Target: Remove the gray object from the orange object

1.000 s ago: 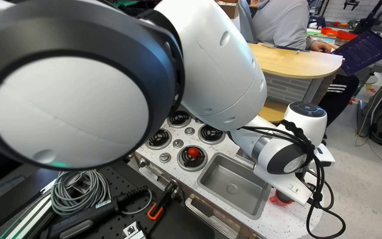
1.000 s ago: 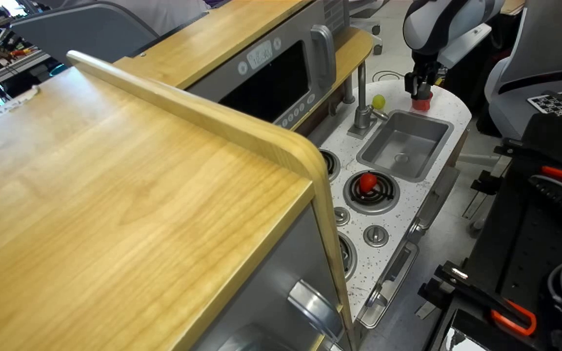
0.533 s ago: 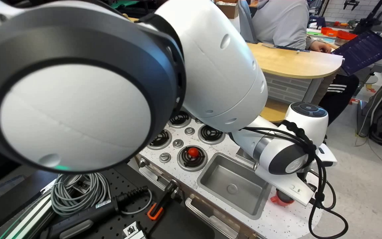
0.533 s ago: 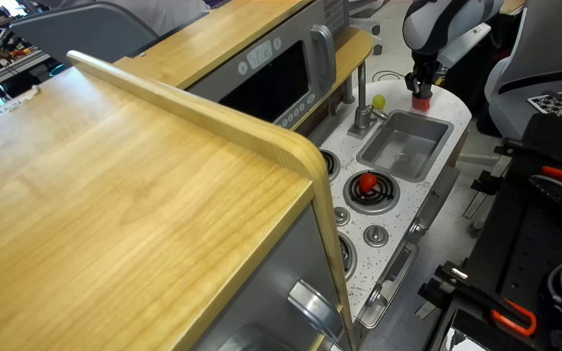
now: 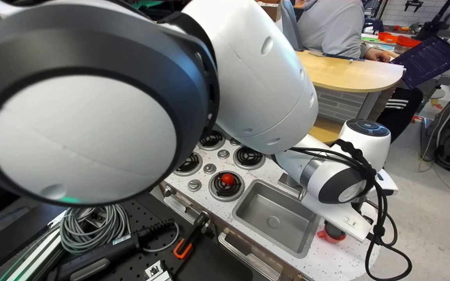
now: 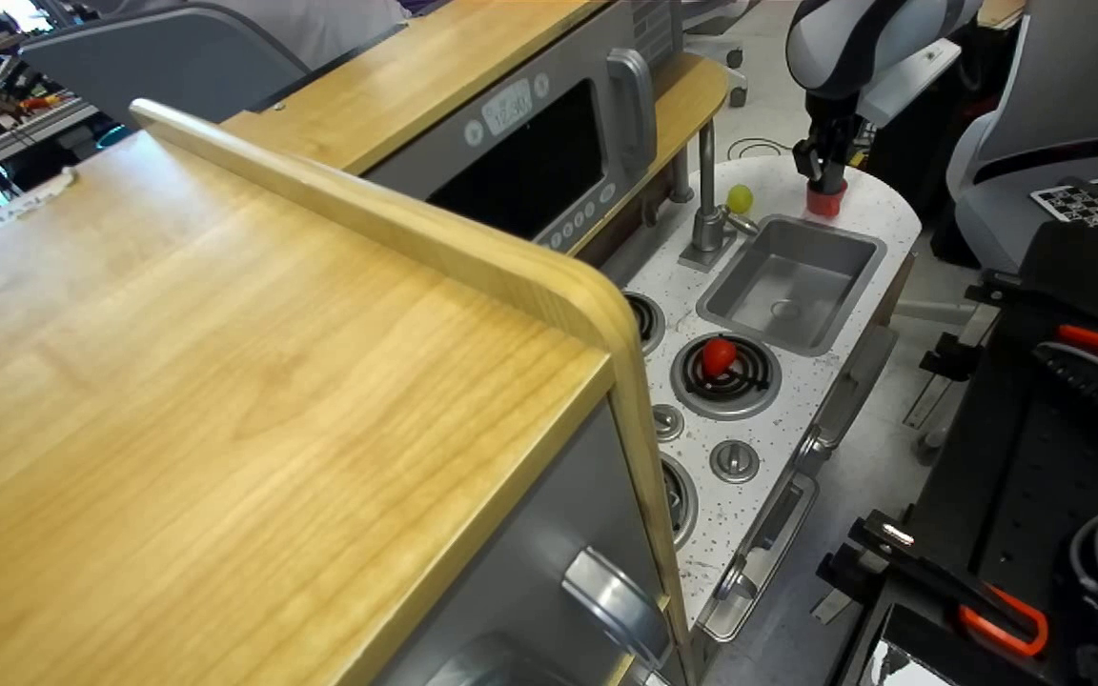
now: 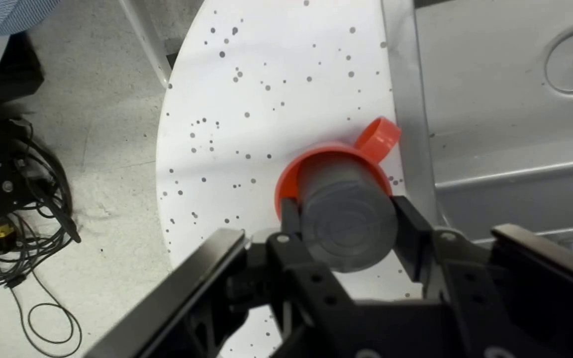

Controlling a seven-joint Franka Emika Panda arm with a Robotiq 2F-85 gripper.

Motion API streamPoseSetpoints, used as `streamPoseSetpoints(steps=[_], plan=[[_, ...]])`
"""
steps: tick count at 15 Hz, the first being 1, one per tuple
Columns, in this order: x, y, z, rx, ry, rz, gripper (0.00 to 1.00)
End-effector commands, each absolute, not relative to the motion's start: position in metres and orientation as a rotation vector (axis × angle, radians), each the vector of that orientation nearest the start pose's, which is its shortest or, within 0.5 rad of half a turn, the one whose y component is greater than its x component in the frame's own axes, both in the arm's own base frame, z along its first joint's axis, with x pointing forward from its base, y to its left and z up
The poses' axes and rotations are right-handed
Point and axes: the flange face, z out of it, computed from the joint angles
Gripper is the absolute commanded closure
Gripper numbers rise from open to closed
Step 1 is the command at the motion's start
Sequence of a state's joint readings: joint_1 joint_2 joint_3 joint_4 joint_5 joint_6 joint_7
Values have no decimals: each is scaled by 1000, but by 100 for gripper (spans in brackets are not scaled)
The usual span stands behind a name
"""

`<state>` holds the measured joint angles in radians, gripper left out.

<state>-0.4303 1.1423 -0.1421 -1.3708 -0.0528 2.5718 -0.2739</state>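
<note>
The gray object (image 7: pixel 348 223) is a smooth cylinder with a round flat end facing the wrist camera. It stands in the orange-red cup (image 7: pixel 286 185), which has a ring handle (image 7: pixel 378 140) toward the sink. Its lower end is hidden by the cup's rim. My gripper (image 7: pixel 347 211) is shut on the gray object, with one finger (image 7: pixel 413 233) on each side of it. In both exterior views the cup (image 5: pixel 331 236) (image 6: pixel 825 203) rests on the white counter, with the gray object (image 5: pixel 334 230) (image 6: pixel 832 179) rising from it under the gripper (image 6: pixel 821 162).
A metal sink (image 6: pixel 706 303) lies beside the cup, with a faucet (image 6: pixel 707 224) and a yellow-green ball (image 6: pixel 740 198) behind. A red ball (image 6: pixel 719 356) sits on a burner. The counter's rounded edge (image 7: pixel 164 149) is near the cup. A chair (image 6: pixel 1006 181) stands beyond.
The gripper's fingers have closed in on the gray object, and the hand has stayed in place. The gray cylinder still shows above the cup.
</note>
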Motion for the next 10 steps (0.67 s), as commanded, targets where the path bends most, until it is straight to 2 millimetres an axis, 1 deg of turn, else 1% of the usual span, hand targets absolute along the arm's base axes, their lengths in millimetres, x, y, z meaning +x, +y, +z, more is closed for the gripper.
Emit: streamPoseSetpoints(steps=[1, 3, 5, 10], plan=[[601, -365, 61, -3246, 213, 6, 77], [596, -367, 73, -3244, 186, -7, 77], [587, -370, 87, -3234, 178, -7, 77], [541, -391, 112, -3235, 218, 15, 77]])
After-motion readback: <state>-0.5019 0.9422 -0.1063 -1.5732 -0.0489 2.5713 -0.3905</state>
